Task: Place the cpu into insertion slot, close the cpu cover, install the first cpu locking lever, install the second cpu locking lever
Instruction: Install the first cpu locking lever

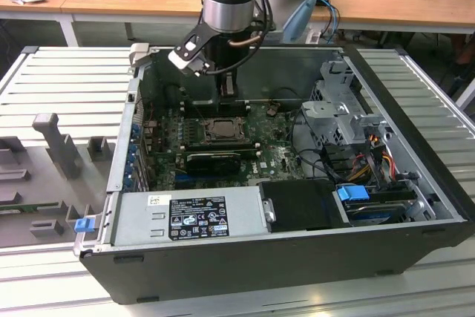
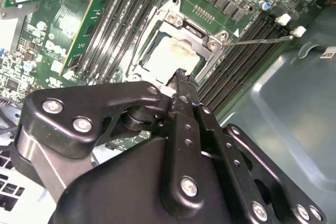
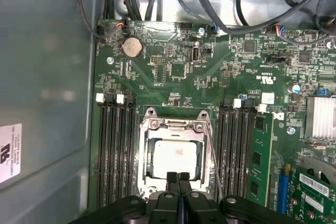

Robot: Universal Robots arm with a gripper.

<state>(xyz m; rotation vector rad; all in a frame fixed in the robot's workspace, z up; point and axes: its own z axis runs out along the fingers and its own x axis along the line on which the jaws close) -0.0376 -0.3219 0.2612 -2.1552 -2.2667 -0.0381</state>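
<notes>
The cpu (image 3: 176, 156) lies in the insertion slot (image 1: 223, 130), its pale top showing through the cover's opening; its top (image 2: 168, 59) looks smeared in the second wrist view. The silvery cpu cover (image 3: 176, 125) lies flat around the chip, and its hinged end (image 2: 191, 30) carries two screws. A thin wire locking lever (image 3: 214, 150) runs along one side of the socket and juts out past it as a rod (image 2: 262, 39). My gripper (image 3: 178, 176) is shut with nothing between its fingers, its tips (image 2: 181, 74) at the socket's edge. It hangs just above the socket (image 1: 228, 90).
Memory slots (image 3: 113, 150) flank the socket on both sides. A long black card (image 1: 211, 159) sits just below it. The open case holds a power supply (image 1: 189, 217), a drive cage (image 1: 338, 113) and cable bundles (image 3: 210, 3). The case wall (image 3: 47, 77) stands close by.
</notes>
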